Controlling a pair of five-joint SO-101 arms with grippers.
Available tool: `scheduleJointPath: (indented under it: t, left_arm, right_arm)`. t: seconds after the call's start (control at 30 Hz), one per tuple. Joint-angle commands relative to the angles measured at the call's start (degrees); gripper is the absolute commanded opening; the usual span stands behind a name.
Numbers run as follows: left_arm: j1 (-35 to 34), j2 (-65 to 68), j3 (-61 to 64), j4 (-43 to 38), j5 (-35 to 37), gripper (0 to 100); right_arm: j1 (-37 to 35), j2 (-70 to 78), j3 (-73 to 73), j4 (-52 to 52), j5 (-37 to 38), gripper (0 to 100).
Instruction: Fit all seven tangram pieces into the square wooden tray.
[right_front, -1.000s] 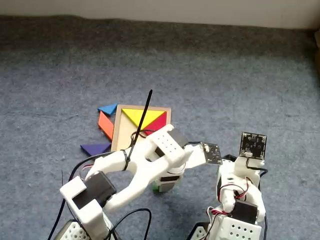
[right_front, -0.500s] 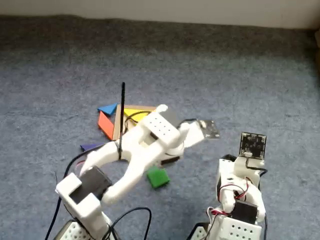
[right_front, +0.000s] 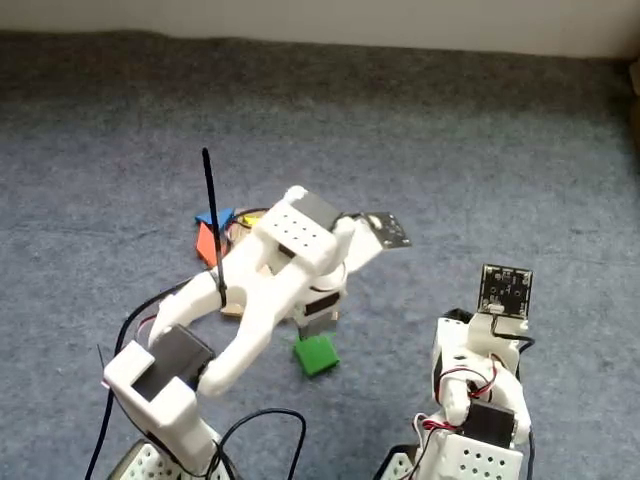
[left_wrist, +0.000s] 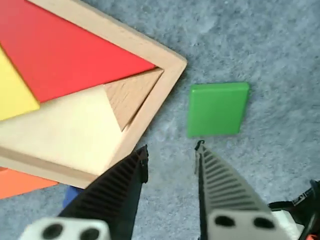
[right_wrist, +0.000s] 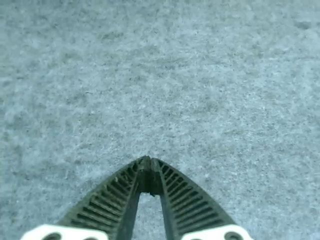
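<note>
Grey carpet (right_front: 480, 150); pale wall (right_front: 400, 15) behind; green square (left_wrist: 217, 109) loose near tray (left_wrist: 172, 62).

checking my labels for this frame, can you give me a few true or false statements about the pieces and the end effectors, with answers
1. The green piece lies on the carpet outside the wooden tray. True.
2. The left end effector is shut on the green piece. False: it is open and empty, and the green piece lies just beyond its fingertips.
3. The red piece sits inside the wooden tray. True.
4. The right end effector is open. False: it is shut, over the carpet.
</note>
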Motion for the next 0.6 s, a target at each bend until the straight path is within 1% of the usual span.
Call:
scheduleJointPath:
  t: [0.0, 0.13, 0.3, 0.37, 0.43, 0.5, 0.57]
  left_arm:
    - [3.65, -0.84, -2.42, 0.97, 4.31, 21]
    - [5.49, -6.73, 0.48, 0.88, 7.3, 21]
    - [4.97, -19.21, 8.57, -0.18, 8.97, 22]
    - [4.97, -22.55, 13.32, -3.08, 10.46, 22]
    - [5.14, -24.04, 18.33, -7.21, 12.66, 24]
    - [5.14, -24.04, 22.64, -11.87, 14.51, 27]
    - [5.23, -23.25, 25.89, -16.53, 15.38, 29]
  right_arm:
    - [0.48, -0.84, 6.11, -1.27, -0.53, 0.6]
    - [0.48, -0.84, 6.11, -1.27, -0.53, 0.6]
    - [0.48, -0.84, 6.11, -1.27, -0.53, 0.6]
    - [0.48, -0.84, 6.11, -1.27, -0.53, 0.6]
    - [0.48, -0.84, 6.11, -1.27, -0.53, 0.6]
    - [0.48, -0.84, 6.11, -1.27, -0.53, 0.6]
    - [0.48, -0.84, 6.11, -1.27, -0.53, 0.6]
